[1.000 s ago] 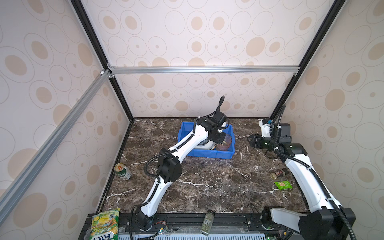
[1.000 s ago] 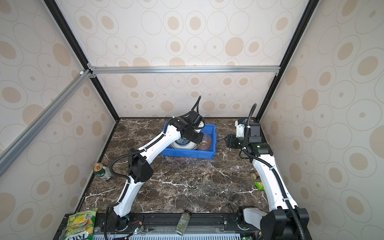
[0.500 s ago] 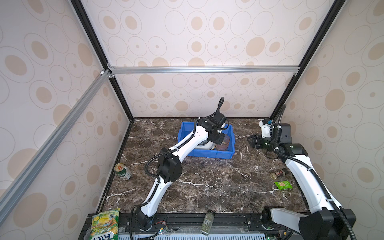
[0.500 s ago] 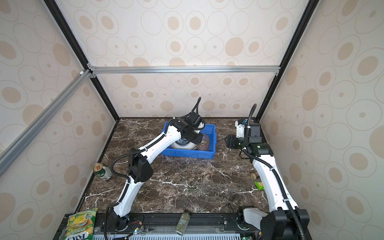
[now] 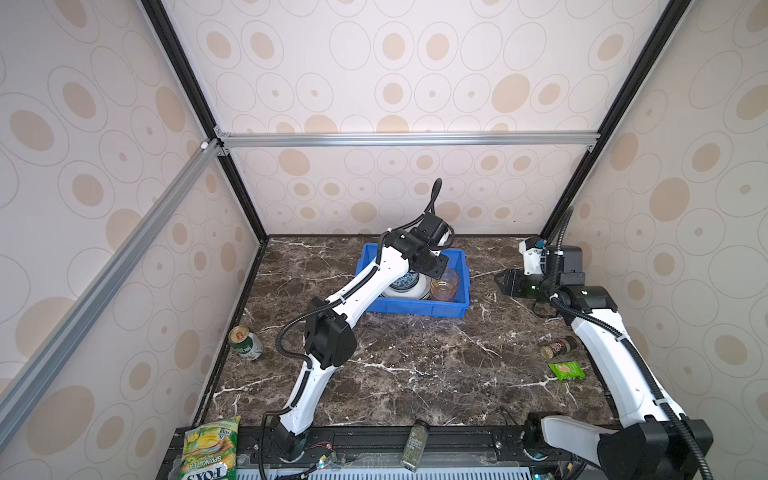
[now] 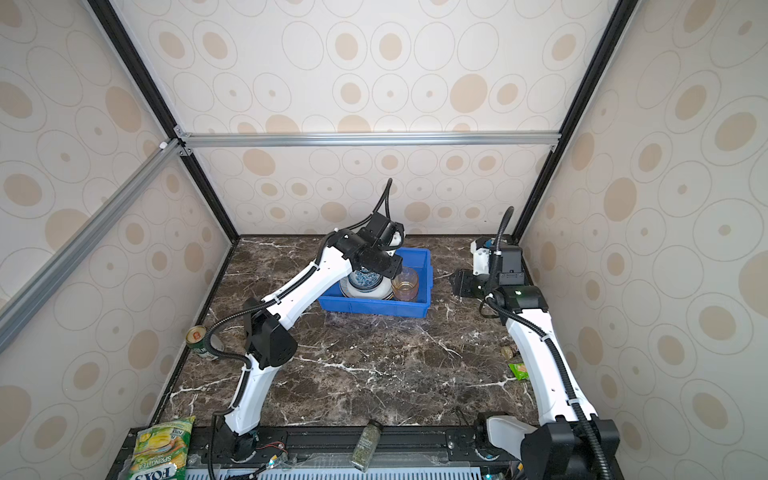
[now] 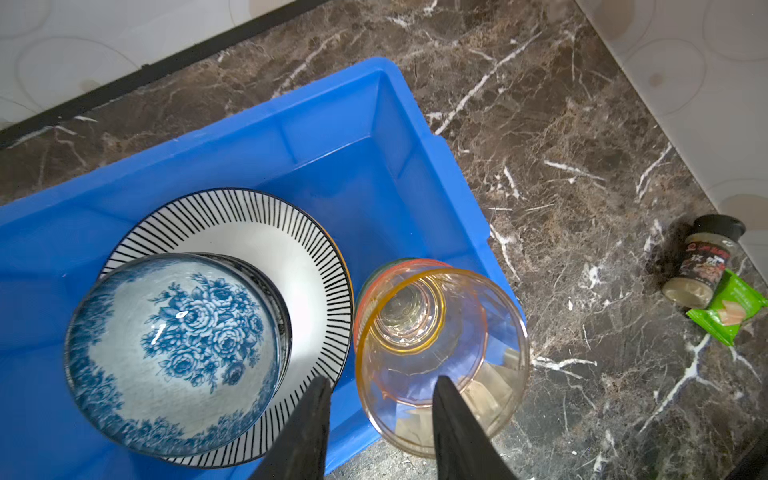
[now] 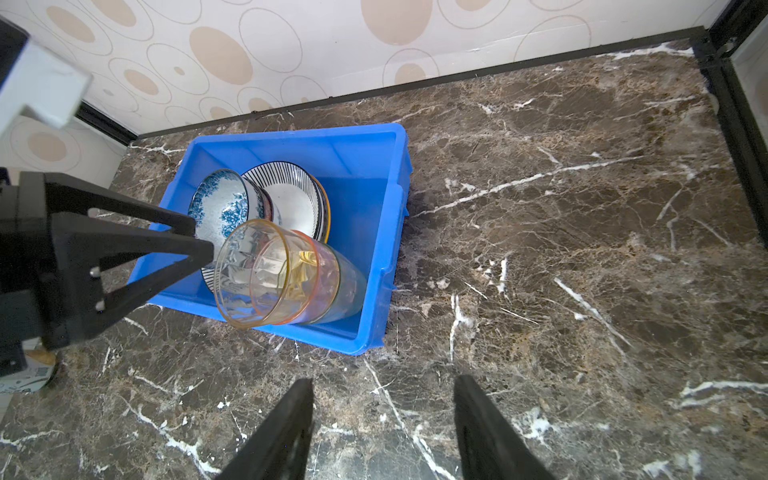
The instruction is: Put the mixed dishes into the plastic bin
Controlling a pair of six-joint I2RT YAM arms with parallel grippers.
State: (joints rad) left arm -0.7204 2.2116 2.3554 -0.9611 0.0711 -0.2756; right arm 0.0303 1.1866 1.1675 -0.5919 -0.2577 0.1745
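The plastic bin (image 5: 415, 309) (image 6: 374, 307) (image 7: 340, 124) (image 8: 365, 145) is a bright blue tub at the back of the marble table. Inside it a blue floral bowl (image 7: 178, 332) (image 8: 220, 199) sits on a striped-rim plate (image 7: 299, 257) (image 8: 291, 195). Beside them leans a nested stack of tinted tumblers (image 7: 436, 345) (image 8: 266, 274) (image 5: 444, 282). My left gripper (image 7: 380, 384) (image 8: 203, 237) (image 5: 434, 270) is open. Its fingers are clear of the top tumbler, just above its rim, with nothing between them. My right gripper (image 8: 382, 386) (image 5: 500, 282) is open and holds nothing, over bare marble right of the bin.
A dark-lidded spice jar (image 5: 559, 347) (image 7: 702, 257) and a green packet (image 5: 566, 370) lie by the right wall. A tin can (image 5: 245, 340) stands at the left wall. Another jar (image 5: 413, 444) and a snack bag (image 5: 208, 453) lie on the front rail.
My left gripper's jaws have widened and risen off the tumbler's rim; the tumbler stays leaning in the bin. The right arm has not moved.
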